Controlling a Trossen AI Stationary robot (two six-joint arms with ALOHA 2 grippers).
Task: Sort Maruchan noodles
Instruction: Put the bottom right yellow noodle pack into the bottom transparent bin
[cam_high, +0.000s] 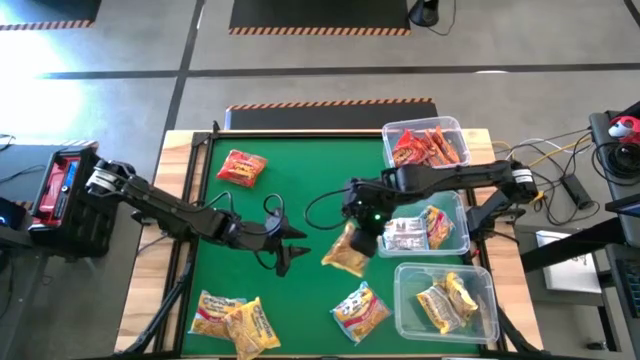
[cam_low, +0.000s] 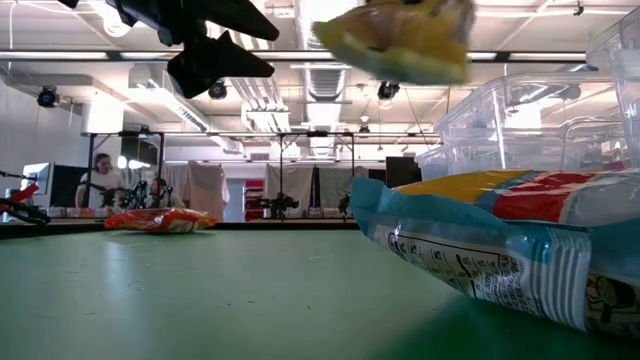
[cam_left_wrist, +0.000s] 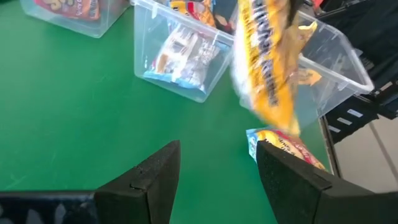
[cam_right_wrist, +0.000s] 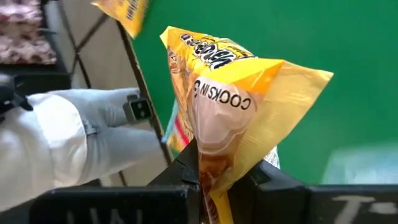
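My right gripper (cam_high: 352, 243) holds a crinkly plastic noodle packet (cam_high: 346, 256) above the table (cam_high: 300, 180), beside three clear bins (cam_high: 470, 240); my left gripper (cam_high: 285, 245) waits opposite, apart.

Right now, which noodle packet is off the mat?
The yellow-orange packet pinched in the right pincer, hanging in the air mid-table beside the middle bin. Every other packet lies flat on the green mat or inside a bin.

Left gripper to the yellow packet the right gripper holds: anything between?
Nothing: bare green mat separates left gripper from yellow packet, clamped by right gripper, per the high view.
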